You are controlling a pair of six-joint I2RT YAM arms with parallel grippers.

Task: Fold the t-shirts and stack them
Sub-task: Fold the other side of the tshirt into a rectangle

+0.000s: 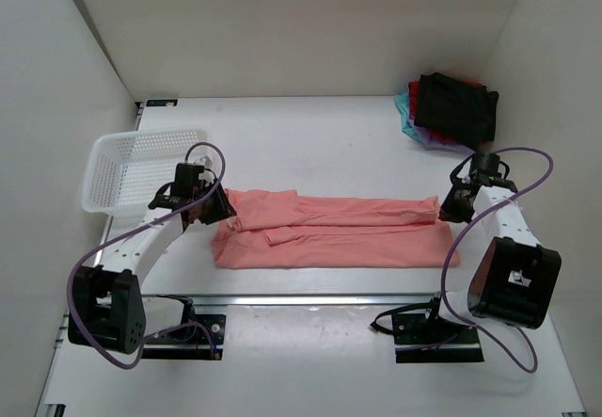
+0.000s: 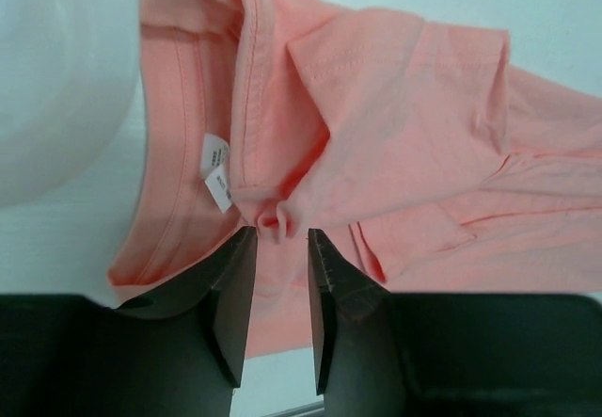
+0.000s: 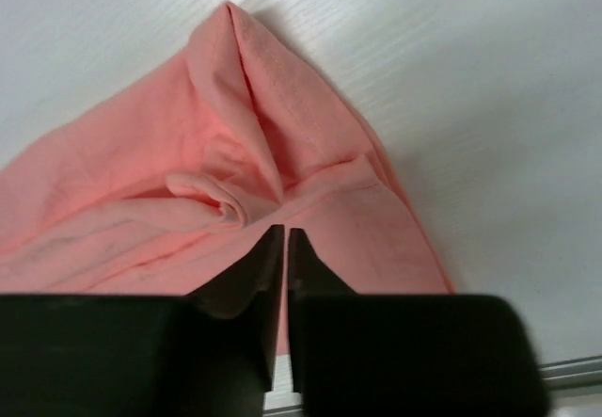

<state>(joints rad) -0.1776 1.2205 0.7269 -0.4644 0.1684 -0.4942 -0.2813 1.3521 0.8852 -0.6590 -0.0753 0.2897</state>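
So the salmon-pink t-shirt [image 1: 339,233] is lying folded lengthwise across the bench [image 1: 310,144], toward the near edge. At the collar end the left claw [image 2: 280,233] has its jaws apart, not clamping anything. At the other end the right claw [image 3: 285,231] is nearly closed, and I can't tell if it's pinching cloth. The folded shirts [image 1: 451,108] sit stacked in the far right corner.

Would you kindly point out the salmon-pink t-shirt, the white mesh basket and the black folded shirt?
salmon-pink t-shirt [image 1: 348,233]: top view, middle of its body.
white mesh basket [image 1: 141,163]: top view, its bare floor.
black folded shirt [image 1: 456,106]: top view, centre of its top.
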